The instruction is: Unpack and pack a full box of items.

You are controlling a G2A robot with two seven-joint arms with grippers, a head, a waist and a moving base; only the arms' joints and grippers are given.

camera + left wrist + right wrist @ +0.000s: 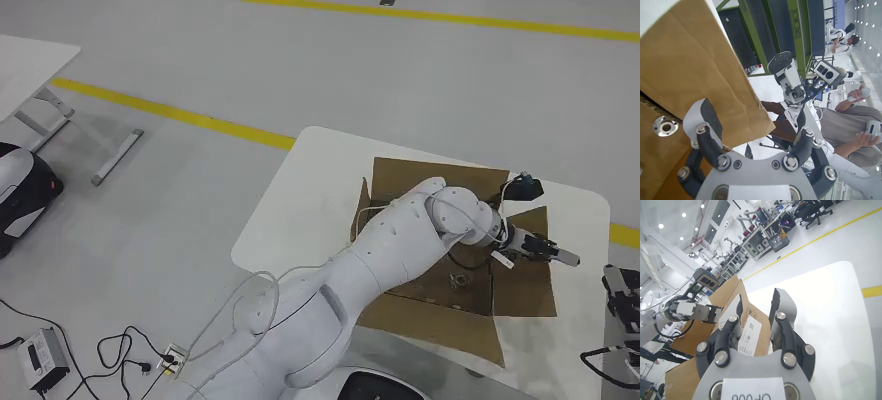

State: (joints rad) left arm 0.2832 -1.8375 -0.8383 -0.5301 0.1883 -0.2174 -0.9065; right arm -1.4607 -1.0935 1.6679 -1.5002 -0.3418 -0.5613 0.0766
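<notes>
Open box (430,172) sits on table (310,200). Left gripper (753,108) hangs over a side flap of the box, fingers spread, holding nothing. Right gripper (759,298) is just beside box, over table, also spread. Metal flange (665,126) lies inside box.

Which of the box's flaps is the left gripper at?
The side flap spread toward the right gripper, not the far flap or the near flap. The left gripper has open jaws astride its edge.
</notes>
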